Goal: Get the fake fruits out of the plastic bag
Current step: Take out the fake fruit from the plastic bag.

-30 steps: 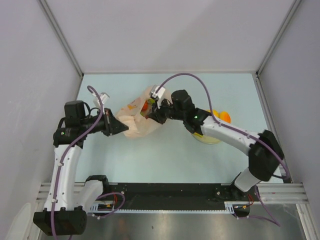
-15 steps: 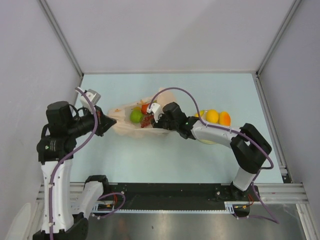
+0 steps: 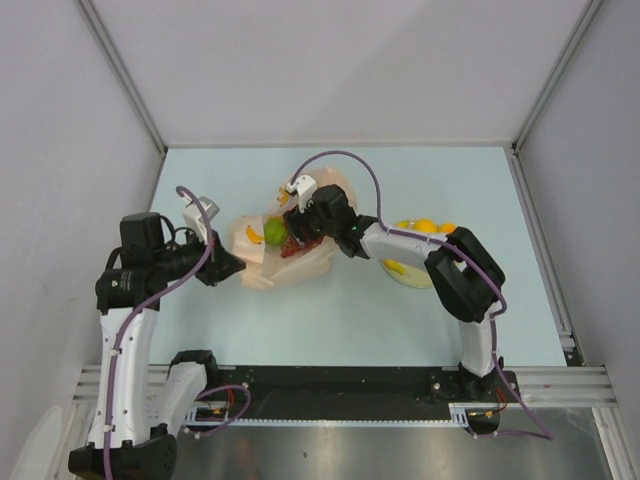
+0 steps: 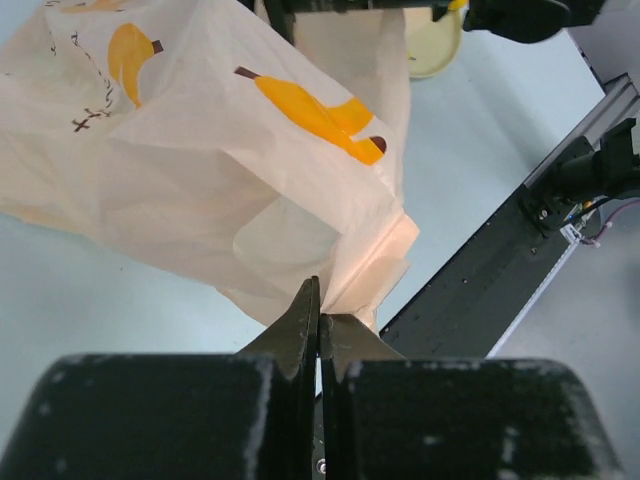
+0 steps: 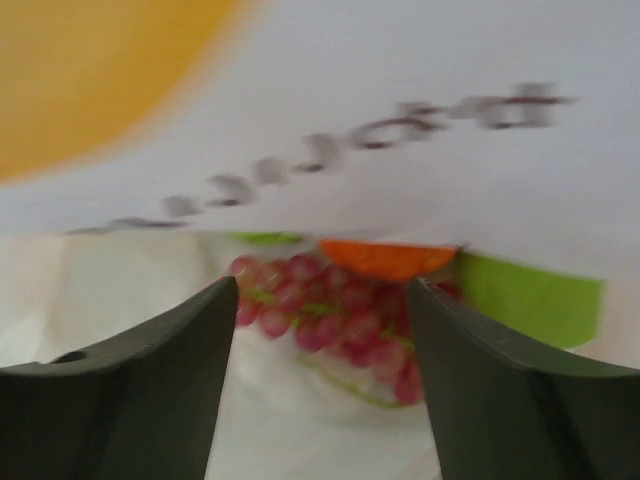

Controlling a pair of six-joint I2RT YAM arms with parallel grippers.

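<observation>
The peach plastic bag (image 3: 262,268) lies crumpled at mid-table, with banana prints showing on it (image 4: 200,150). My left gripper (image 3: 232,268) is shut on the bag's folded corner (image 4: 322,318). In the bag's mouth lie a green apple (image 3: 273,232) and a dark red grape bunch (image 3: 295,247). My right gripper (image 3: 300,225) reaches into that mouth, open. In its wrist view the grapes (image 5: 330,310) sit just ahead between the fingers (image 5: 130,400), apart from them. An orange fruit (image 5: 390,258) and the green apple (image 5: 530,295) lie behind, under the bag's upper sheet (image 5: 400,150).
A cream plate (image 3: 415,278) sits right of the bag, partly under the right arm. A lemon (image 3: 425,226) and an orange fruit (image 3: 447,228) lie at its far side. Grey walls close the back and sides; a black rail (image 4: 480,270) runs along the near edge.
My right gripper has opened and pushed down into the bag's mouth. The left gripper, still pinching the bag, has turned a little but barely moved.
</observation>
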